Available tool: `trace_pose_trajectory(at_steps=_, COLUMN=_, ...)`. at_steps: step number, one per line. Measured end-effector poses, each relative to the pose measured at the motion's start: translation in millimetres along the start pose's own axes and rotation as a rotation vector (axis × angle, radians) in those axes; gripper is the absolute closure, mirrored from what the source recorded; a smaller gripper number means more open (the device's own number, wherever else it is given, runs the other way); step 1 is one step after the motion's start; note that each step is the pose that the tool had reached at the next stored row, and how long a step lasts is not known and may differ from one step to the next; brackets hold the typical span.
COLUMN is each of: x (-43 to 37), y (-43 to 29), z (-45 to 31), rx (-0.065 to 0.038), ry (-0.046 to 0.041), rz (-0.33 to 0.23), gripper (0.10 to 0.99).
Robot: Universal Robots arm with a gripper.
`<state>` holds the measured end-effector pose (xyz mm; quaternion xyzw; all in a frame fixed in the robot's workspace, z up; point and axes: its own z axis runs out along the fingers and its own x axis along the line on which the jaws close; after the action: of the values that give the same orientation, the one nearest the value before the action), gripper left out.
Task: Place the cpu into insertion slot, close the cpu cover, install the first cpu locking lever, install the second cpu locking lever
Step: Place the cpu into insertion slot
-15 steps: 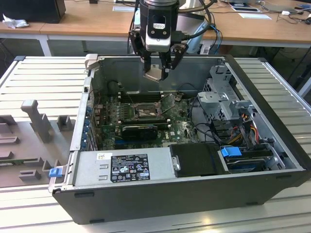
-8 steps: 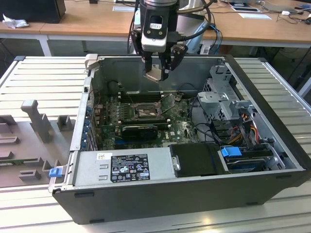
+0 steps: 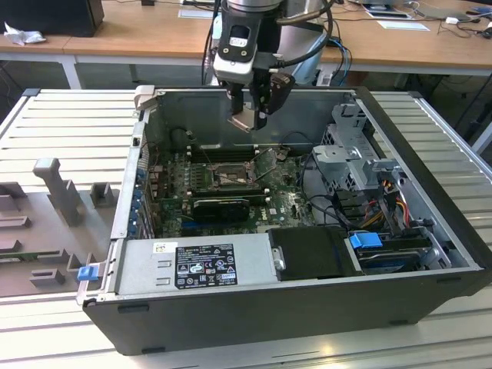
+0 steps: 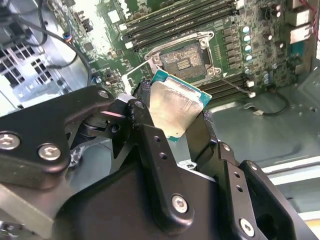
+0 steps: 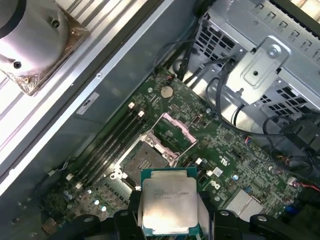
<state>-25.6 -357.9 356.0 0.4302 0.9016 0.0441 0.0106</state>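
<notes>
The gripper [image 3: 247,121] clamps the cpu [image 4: 175,107] in its jaws above the insertion slot [image 5: 142,160]. The cpu cover [image 5: 172,131] is flipped up.

This is a robotics lab or test workshop. An opened computer case [image 3: 307,307] lies on a ribbed aluminium desk [image 3: 69,123] with its motherboard [image 3: 296,201] bare. A robot arm [image 3: 244,38] and its claw [image 3: 247,121] hang above the case. Grey moulded fixtures [image 3: 58,196] sit beside the case, at the exterior view's left. Behind the case stand wooden desks [image 3: 146,34] with papers [image 3: 403,24].
</notes>
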Motion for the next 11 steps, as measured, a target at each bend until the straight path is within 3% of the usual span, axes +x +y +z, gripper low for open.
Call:
trace_pose_trajectory(at_steps=6, x=-0.1, y=-0.2, z=2.6, rx=-0.003, ry=-0.0155, rz=0.175, gripper=0.557)
trace_pose_trajectory(at_steps=11, x=-0.1, y=-0.4, z=4.6, rx=-0.005, ry=-0.0249, rz=0.279, gripper=0.557)
